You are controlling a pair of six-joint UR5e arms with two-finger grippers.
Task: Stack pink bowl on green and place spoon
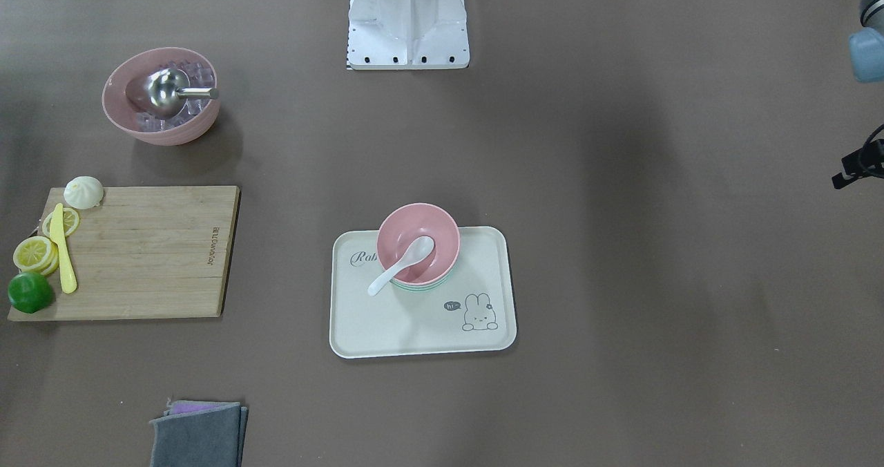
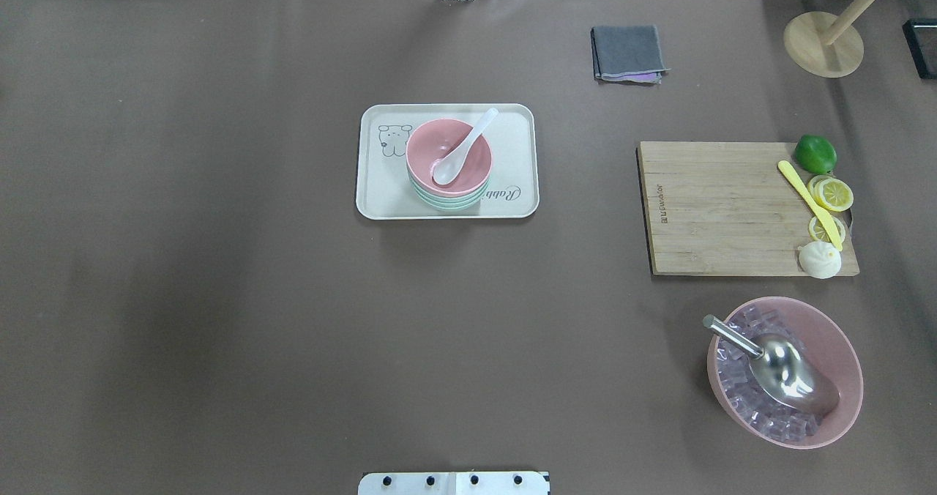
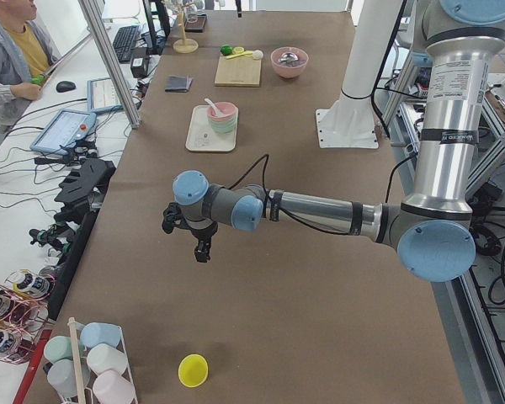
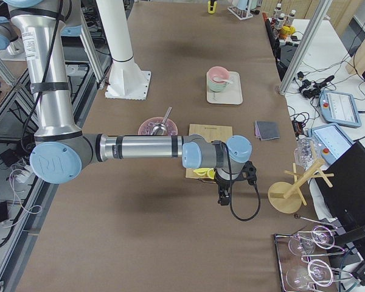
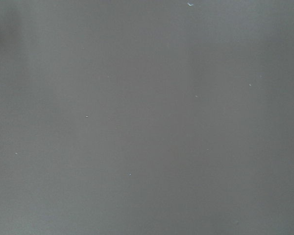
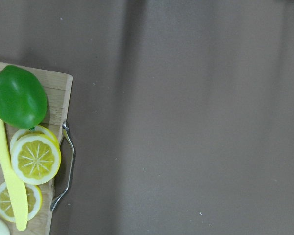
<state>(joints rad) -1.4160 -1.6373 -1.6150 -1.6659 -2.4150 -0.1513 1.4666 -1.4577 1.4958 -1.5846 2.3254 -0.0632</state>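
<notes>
A pink bowl (image 1: pixel 442 235) sits stacked on a green bowl (image 1: pixel 421 289) on a cream tray (image 1: pixel 414 329) at mid-table. A white spoon (image 1: pixel 400 265) lies in the pink bowl, its handle over the rim. The stack also shows in the overhead view (image 2: pixel 468 169). My left gripper (image 3: pixel 200 248) hangs over bare table far from the tray, at the table's left end; I cannot tell whether it is open or shut. My right gripper (image 4: pixel 222 194) hangs near the cutting board's outer end; I cannot tell its state either.
A wooden cutting board (image 2: pixel 717 209) holds a lime (image 2: pixel 815 154), lemon slices, a yellow knife and a bun. A large pink bowl (image 2: pixel 842 348) holds ice and a metal scoop. A grey cloth (image 2: pixel 628 53) and a wooden stand (image 2: pixel 823 41) are at the far side.
</notes>
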